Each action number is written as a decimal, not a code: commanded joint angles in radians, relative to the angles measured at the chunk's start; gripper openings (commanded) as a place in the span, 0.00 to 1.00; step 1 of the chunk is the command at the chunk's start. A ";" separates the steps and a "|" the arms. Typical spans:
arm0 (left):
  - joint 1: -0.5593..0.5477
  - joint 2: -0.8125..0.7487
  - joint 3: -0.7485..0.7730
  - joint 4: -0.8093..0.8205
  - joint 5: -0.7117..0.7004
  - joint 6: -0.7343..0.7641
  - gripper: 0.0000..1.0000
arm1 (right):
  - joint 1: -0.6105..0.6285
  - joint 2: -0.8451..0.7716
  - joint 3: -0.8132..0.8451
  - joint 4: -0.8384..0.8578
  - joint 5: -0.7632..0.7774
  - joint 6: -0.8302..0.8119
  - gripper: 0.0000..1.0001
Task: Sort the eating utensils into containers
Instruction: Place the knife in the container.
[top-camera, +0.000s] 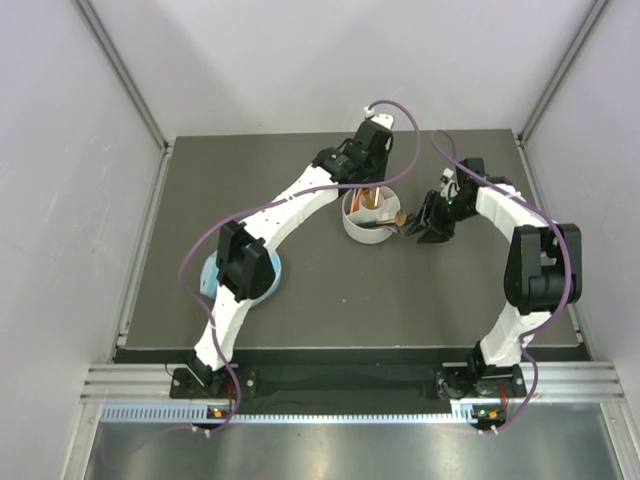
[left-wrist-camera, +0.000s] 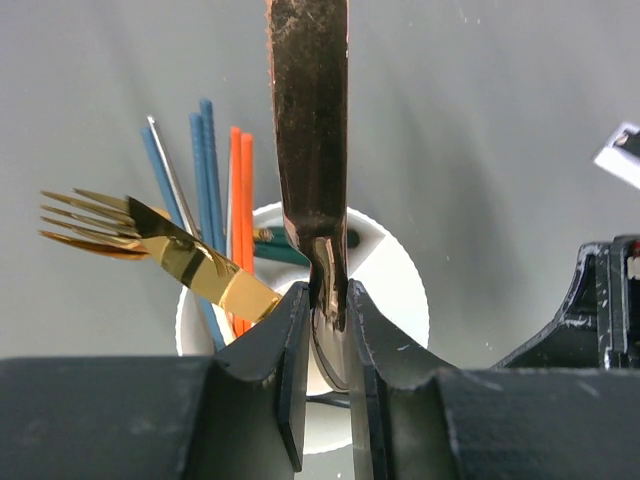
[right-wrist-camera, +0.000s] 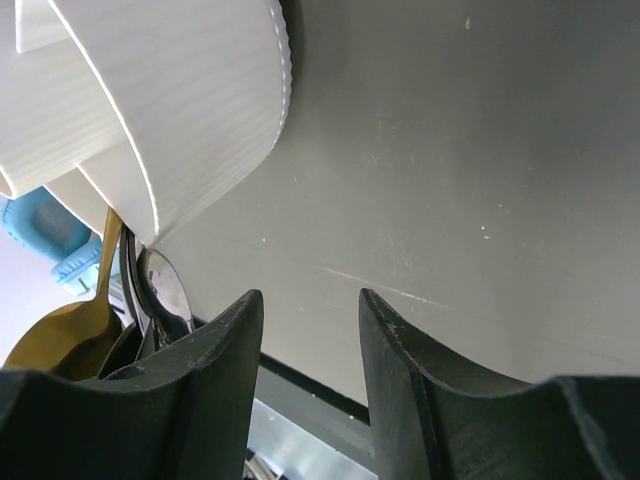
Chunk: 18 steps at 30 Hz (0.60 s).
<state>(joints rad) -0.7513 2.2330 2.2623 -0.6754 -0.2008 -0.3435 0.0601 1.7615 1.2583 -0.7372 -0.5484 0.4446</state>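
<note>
From where I stand, the left arm looks to be in the middle of a drop-off. Its tool (left-wrist-camera: 325, 300) is clamped tight on the narrow neck of a dark bronze utensil (left-wrist-camera: 310, 150), held over the round white holder (left-wrist-camera: 395, 290), with the long handle running out of the wrist view. Standing in the holder are blue chopsticks (left-wrist-camera: 205, 150), orange chopsticks (left-wrist-camera: 240, 190) and a gold fork (left-wrist-camera: 150, 235) that leans out past the holder's rim. The right tool (right-wrist-camera: 308, 305) hangs just beside the holder on its right side, its fingers apart with nothing between them. A gold spoon (right-wrist-camera: 60, 335) and a silver spoon (right-wrist-camera: 165, 290) show close against the holder's wall there, though I cannot tell whether they are in it or outside it. The holder itself stands on the dark desk (top-camera: 350, 300). I'd say the next move calls for lining the bronze piece up over a free compartment of the holder, clear of the fork and chopsticks, then lowering it in before the left tool lets go.
</note>
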 joint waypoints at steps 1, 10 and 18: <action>0.013 -0.013 0.056 0.073 -0.035 0.018 0.00 | -0.009 -0.031 0.015 -0.008 -0.022 -0.024 0.44; 0.036 0.048 0.060 0.057 -0.015 -0.011 0.00 | -0.023 -0.023 0.027 -0.025 -0.025 -0.043 0.44; 0.043 0.074 0.057 0.054 0.015 -0.025 0.00 | -0.034 -0.023 0.020 -0.030 -0.027 -0.055 0.44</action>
<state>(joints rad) -0.7139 2.3215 2.2848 -0.6724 -0.1932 -0.3599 0.0364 1.7615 1.2583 -0.7685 -0.5549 0.4152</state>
